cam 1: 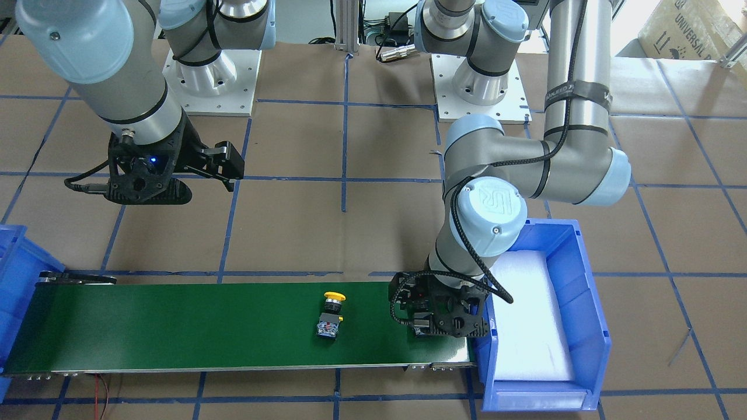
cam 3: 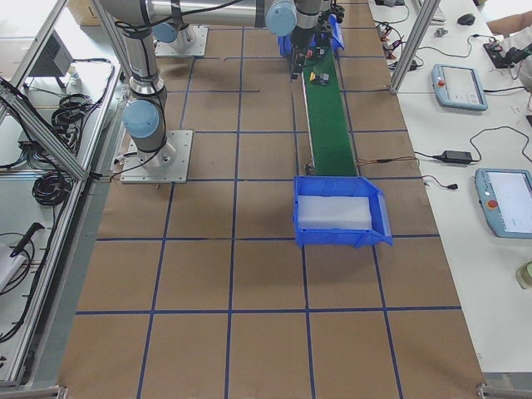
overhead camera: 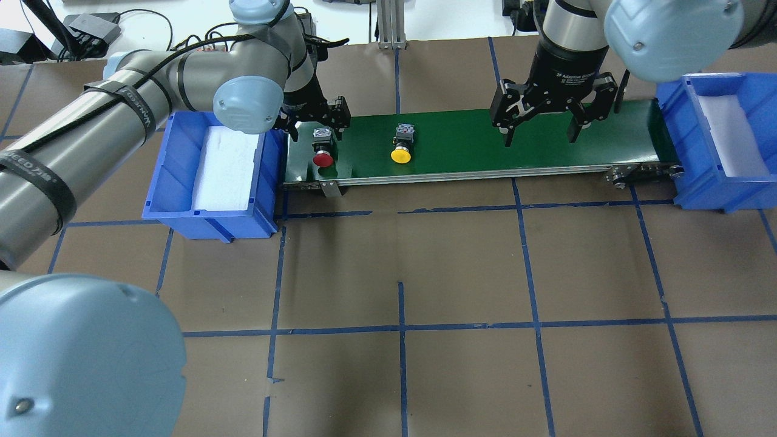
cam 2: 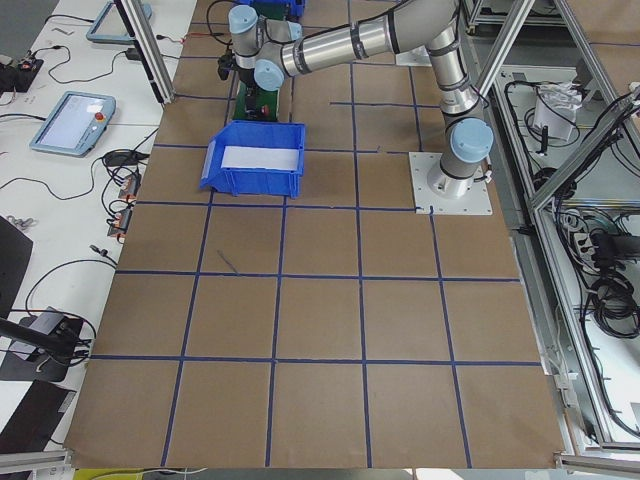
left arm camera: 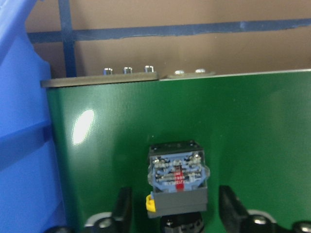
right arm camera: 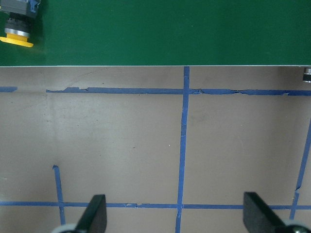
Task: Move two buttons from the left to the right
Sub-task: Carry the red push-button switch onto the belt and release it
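Observation:
The red button (overhead camera: 322,150) lies on its side at the left end of the green belt (overhead camera: 473,142), cap toward the robot. My left gripper (overhead camera: 317,126) is low over it, open. In the left wrist view its fingers (left arm camera: 124,208) stand either side of the button's contact block (left arm camera: 177,177) with a gap on each side. The yellow button (overhead camera: 400,145) lies on the belt further right. My right gripper (overhead camera: 540,124) hangs open and empty above the table beside the belt's right part; its view shows the yellow button (right arm camera: 17,29) at top left.
A blue bin (overhead camera: 176,164) with white padding stands at the belt's left end, right beside my left gripper. A second blue bin (overhead camera: 674,115) stands at the belt's right end. Brown paper with blue tape lines covers the table (overhead camera: 400,273).

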`<action>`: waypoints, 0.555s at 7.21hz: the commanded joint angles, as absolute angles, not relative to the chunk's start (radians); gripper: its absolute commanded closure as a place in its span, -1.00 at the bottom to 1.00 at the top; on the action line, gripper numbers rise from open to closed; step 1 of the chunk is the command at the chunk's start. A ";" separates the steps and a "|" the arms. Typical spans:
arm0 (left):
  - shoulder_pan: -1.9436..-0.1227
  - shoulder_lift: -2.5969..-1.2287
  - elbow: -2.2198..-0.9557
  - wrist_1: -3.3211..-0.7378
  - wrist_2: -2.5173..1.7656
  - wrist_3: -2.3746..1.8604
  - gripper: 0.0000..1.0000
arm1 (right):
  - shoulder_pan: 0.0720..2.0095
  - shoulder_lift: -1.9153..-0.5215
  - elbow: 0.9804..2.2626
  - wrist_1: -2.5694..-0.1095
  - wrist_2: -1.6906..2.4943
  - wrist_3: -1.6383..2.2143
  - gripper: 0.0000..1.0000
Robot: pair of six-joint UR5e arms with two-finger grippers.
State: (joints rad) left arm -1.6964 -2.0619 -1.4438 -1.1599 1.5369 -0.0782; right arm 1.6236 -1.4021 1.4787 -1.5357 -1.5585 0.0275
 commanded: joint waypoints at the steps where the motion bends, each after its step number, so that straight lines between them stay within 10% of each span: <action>1: -1.701 -1.869 -1.475 -1.309 1.536 -0.078 -1.00 | 1.623 -1.402 1.479 -1.534 -1.559 0.028 -1.00; 4: -1.657 -1.576 -1.708 -1.361 1.548 -0.072 -1.00 | 1.623 -1.410 1.496 -1.540 -1.565 0.026 -1.00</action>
State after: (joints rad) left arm -1.6816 -1.7007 -1.6093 -1.3482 1.5437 -0.0738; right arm 1.6236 -1.4076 1.4920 -1.5379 -1.5636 0.0273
